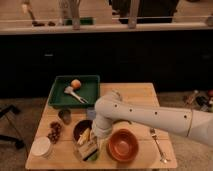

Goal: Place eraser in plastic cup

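My white arm [150,117] reaches in from the right across the wooden table [135,95]. Its wrist bends down at the front left, and the gripper [91,143] hangs low over a dark bowl [80,131] with light-coloured items in it. The arm hides most of the gripper. A white plastic cup [41,147] stands at the table's front left corner, left of the gripper and apart from it. I cannot pick out the eraser; it may be among the items under the gripper.
A green tray [60,95] at the back left holds an orange [75,83] and a utensil [74,94]. An orange-brown bowl [123,145] sits right of the gripper. A fork [157,142] lies at the right. A small dark cup [65,116] and reddish bits [53,133] are at the left.
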Controlling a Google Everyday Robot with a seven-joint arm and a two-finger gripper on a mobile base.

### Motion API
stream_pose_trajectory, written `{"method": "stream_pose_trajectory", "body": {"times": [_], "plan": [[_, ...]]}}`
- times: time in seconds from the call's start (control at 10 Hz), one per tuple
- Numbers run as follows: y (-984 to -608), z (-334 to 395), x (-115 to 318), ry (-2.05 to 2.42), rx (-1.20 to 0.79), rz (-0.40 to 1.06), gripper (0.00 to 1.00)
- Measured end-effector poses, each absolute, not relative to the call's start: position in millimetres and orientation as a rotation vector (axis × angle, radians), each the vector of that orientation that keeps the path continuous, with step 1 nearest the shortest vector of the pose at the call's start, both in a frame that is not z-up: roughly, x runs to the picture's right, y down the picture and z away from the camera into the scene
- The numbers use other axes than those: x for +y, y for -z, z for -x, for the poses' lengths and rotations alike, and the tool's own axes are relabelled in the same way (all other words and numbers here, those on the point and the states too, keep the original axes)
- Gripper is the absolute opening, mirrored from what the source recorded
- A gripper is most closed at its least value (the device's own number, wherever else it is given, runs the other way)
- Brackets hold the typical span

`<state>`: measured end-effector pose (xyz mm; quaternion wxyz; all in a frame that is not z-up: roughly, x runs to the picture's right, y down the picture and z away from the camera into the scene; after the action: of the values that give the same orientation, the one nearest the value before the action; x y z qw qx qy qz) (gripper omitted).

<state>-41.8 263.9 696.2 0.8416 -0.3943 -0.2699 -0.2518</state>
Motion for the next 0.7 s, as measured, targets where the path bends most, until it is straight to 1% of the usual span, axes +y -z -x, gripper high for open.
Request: {"method": "stream_pose_trajectory", "body": {"times": [0.3, 0.4, 0.7], "plan": [[-692, 39, 269, 0.539, -0.577, 0.838, 0.02], [-691, 38, 271, 0.549, -0.577, 0.848, 0.11], [-689, 36, 276, 0.562, -0.578, 0.870, 0.41]]}}
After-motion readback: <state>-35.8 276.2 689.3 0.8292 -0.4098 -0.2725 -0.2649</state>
